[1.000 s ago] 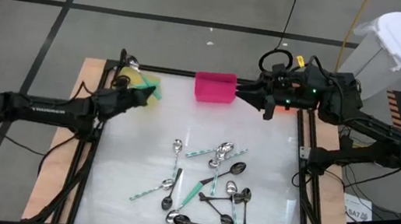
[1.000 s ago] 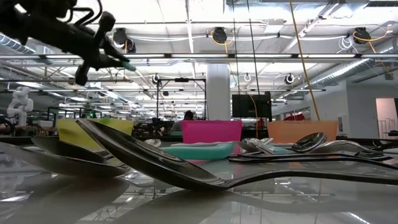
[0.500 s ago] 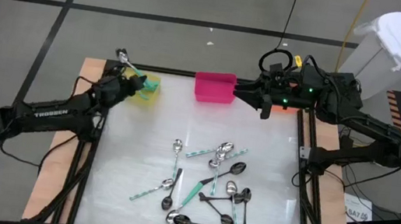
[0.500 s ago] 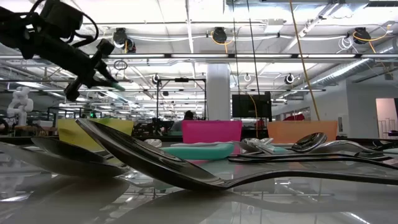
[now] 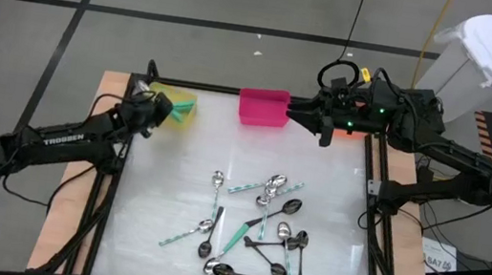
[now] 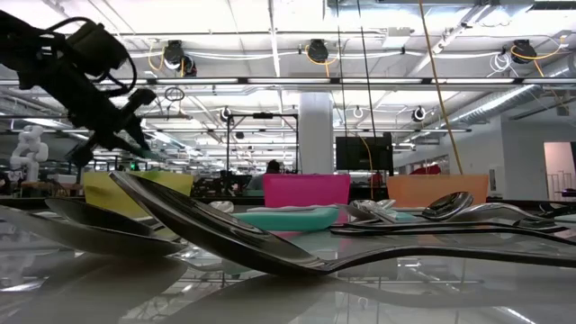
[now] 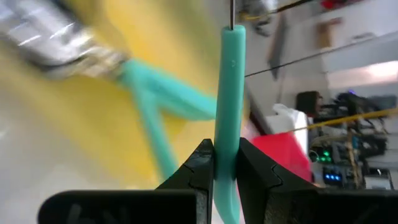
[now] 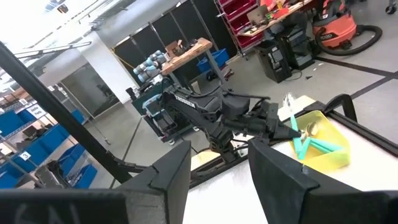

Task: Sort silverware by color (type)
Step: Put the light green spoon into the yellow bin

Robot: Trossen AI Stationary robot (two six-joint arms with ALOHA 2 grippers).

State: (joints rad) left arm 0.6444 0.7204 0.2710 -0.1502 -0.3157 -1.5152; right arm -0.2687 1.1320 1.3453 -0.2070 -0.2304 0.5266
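Note:
My left gripper (image 5: pixel 150 103) is at the yellow bin's (image 5: pixel 182 109) left side in the table's far left corner, shut on a teal-handled spoon (image 7: pixel 229 93). Teal-handled spoons (image 7: pixel 155 99) lie inside that bin. In the low view the left gripper (image 6: pixel 121 135) hangs just above the yellow bin (image 6: pixel 135 187). My right gripper (image 5: pixel 324 129) is open and empty, beside the pink bin (image 5: pixel 263 107). Several silver, teal-handled and dark spoons (image 5: pixel 258 226) lie flat on the table's middle and near part. My left gripper pinches the spoon's teal handle (image 7: pixel 226 163) between its two fingers. The handle runs along the fingers and its neck end (image 7: pixel 232 36) reaches well ahead of the fingertips. The spoon is lifted clear, over the yellow bin; its bowl is out of the left wrist view, beyond the top edge.
An orange bin (image 6: pixel 436 191) stands at the far right, mostly under the right arm in the high view. The table's raised black frame (image 5: pixel 114 186) runs along its edges. Bare white surface (image 5: pixel 164 174) lies between the bins and the spoon pile.
The left gripper has come down toward the yellow bin and shifted toward the table's left edge, turning about as it went. It stays shut on the teal-handled spoon. The right arm has barely moved.

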